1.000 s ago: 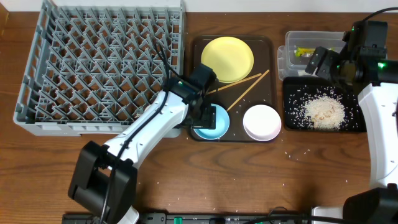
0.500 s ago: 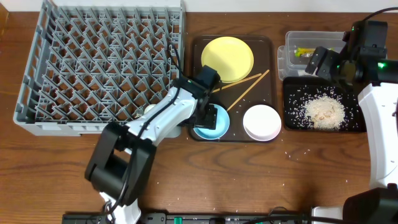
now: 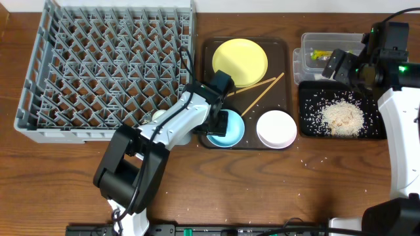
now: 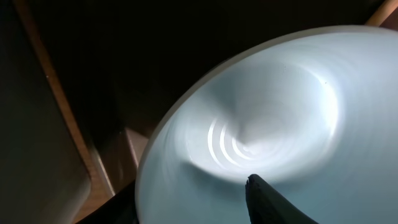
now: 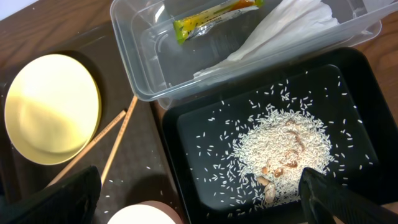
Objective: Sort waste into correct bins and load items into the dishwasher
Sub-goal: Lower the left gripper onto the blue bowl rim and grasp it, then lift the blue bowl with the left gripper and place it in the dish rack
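Wrapper [image 5: 214, 17], napkin [image 5: 280, 31] binned, rice [image 5: 283, 146] not; no dishes in rack [image 3: 105, 65] yet. Your left gripper [image 3: 222, 119] is at the blue bowl [image 3: 231, 131], brown tray [image 3: 283, 98] front-left corner, grip unclear; right gripper [image 5: 199, 196] wide.

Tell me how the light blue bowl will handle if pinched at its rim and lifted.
The light blue bowl has a crisp round rim, so it is probably stiff. Its glossy inside suggests a pinch could slip. Wide and shallow, it would likely hang tilted.

A dark brown wooden table [image 3: 262, 190] fills the overhead view, its grain running side to side (reddish, with a dull sheen). The light is even and the shadows soft. A black rail [image 3: 230, 231] lies along the table's front edge.
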You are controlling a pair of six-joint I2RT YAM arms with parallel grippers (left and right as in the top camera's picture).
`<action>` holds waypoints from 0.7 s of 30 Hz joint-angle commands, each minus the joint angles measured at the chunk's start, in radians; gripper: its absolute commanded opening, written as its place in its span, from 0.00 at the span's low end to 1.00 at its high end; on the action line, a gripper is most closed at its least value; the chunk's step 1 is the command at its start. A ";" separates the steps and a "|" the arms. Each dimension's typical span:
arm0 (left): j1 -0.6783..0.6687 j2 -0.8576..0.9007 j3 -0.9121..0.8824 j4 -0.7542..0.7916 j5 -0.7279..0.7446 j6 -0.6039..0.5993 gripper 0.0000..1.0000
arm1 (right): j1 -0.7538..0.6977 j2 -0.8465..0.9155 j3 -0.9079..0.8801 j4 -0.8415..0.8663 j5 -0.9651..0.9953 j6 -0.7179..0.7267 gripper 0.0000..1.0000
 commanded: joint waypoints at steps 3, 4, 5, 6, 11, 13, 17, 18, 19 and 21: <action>-0.008 0.035 -0.011 0.024 -0.001 -0.026 0.47 | -0.001 0.002 0.004 -0.004 0.011 0.013 0.99; -0.008 0.038 -0.011 0.025 -0.001 -0.029 0.46 | -0.001 0.002 0.004 -0.004 0.011 0.013 0.99; -0.009 0.043 -0.011 0.027 -0.001 -0.029 0.46 | -0.001 0.002 0.004 -0.004 0.011 0.013 0.99; -0.009 0.046 -0.011 0.027 -0.001 -0.032 0.45 | -0.001 0.002 0.004 -0.004 0.011 0.013 0.99; -0.008 0.068 -0.011 0.032 -0.001 -0.032 0.39 | -0.001 0.002 0.004 -0.004 0.011 0.013 0.99; -0.008 0.079 -0.011 0.035 0.000 -0.032 0.36 | -0.001 0.002 0.004 -0.004 0.011 0.013 0.99; -0.005 0.085 -0.011 0.038 0.014 -0.032 0.15 | -0.001 0.002 0.004 -0.004 0.011 0.013 0.99; -0.005 0.085 -0.011 0.038 0.014 -0.032 0.08 | -0.001 0.002 0.004 -0.004 0.011 0.013 0.99; -0.005 0.085 -0.011 0.038 0.014 -0.032 0.08 | -0.001 0.002 0.004 -0.004 0.011 0.013 0.99; -0.005 0.082 -0.011 0.038 0.018 -0.032 0.08 | -0.001 0.002 0.004 -0.004 0.011 0.013 0.99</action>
